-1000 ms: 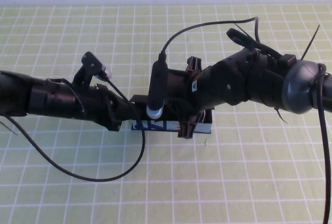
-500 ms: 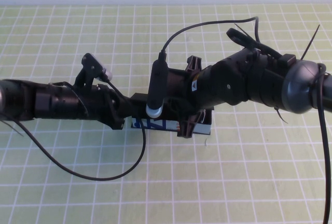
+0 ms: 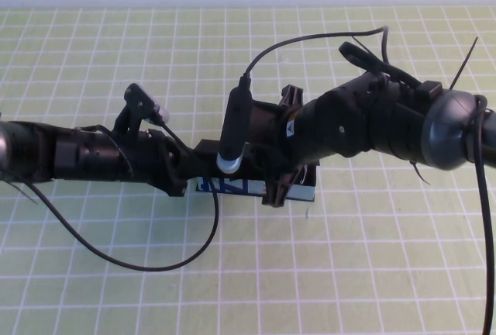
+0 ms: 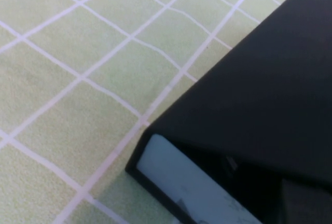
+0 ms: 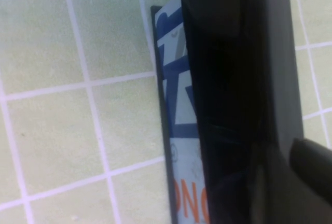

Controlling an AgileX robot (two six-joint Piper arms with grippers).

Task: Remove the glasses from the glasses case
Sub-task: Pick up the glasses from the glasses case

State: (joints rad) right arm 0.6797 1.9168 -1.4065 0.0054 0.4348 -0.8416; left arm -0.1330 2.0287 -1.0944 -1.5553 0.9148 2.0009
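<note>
The glasses case (image 3: 252, 188) lies at the table's middle, mostly under both arms; only its white-blue side panel shows in the high view. My left gripper (image 3: 194, 170) is at the case's left end, where the black flap lid (image 4: 259, 84) stands raised over the dark inside. My right gripper (image 3: 280, 157) is over the case's right half, jaws only slightly open. The right wrist view shows the panel with orange print (image 5: 179, 146) and one fingertip (image 5: 314, 169). The glasses are hidden; the case's inside is too dark.
The green mat with a white grid (image 3: 349, 273) covers the table. A black cable (image 3: 139, 265) loops from the left arm over the mat in front. Another cable (image 3: 310, 38) arcs above the right arm. A white wall runs along the back.
The left arm has crept slightly to the right towards the case. The right arm and the case have hardly moved.
</note>
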